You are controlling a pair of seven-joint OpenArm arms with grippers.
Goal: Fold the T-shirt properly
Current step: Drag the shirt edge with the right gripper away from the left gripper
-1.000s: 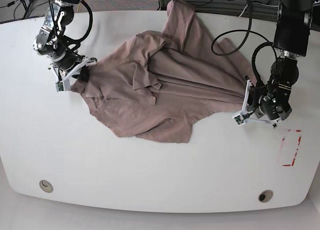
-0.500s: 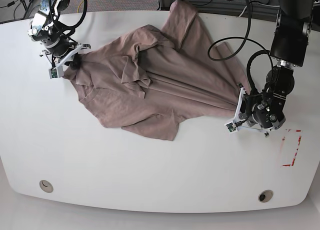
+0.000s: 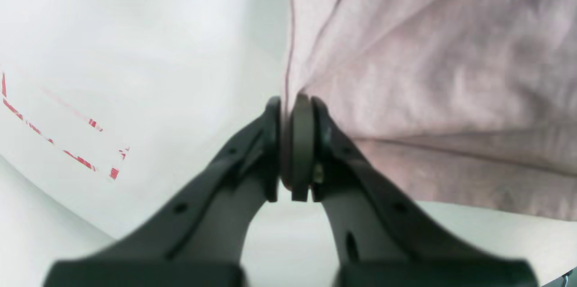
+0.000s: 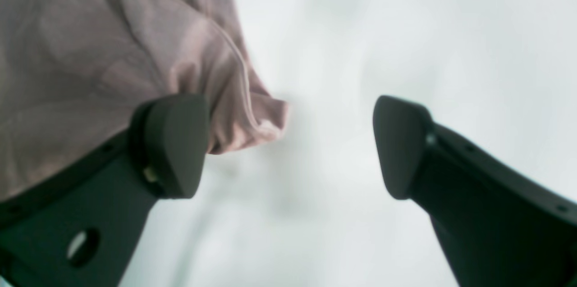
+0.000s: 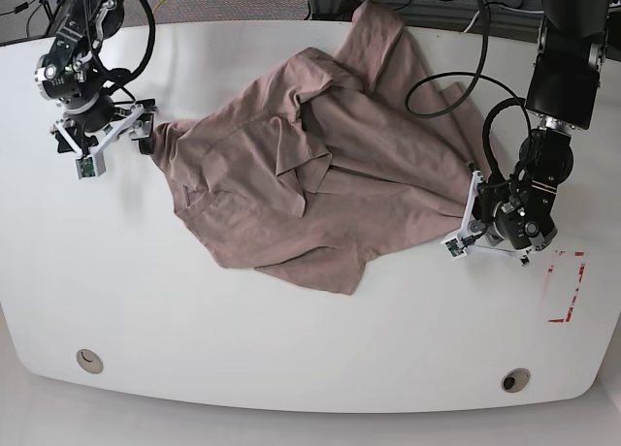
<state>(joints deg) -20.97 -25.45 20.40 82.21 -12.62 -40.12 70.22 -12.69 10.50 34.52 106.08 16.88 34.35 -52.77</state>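
Base view: the T-shirt (image 5: 310, 165) lies crumpled on the white table (image 5: 291, 349), its long axis running from the left side of the view toward the right, with one part reaching up to the far edge of the table. Folds bunch near its middle, and a lobe of cloth hangs toward the near side.

The left gripper (image 5: 473, 213), on the view's right, is clenched on the shirt's edge; the left wrist view shows its jaws pressed together with cloth (image 3: 428, 75) pinched between them. Red tape marks (image 5: 568, 286) lie just beside it on the table.

The right gripper (image 4: 288, 143) stands released, jaws wide apart, a shirt corner (image 4: 252, 116) lying free below it.
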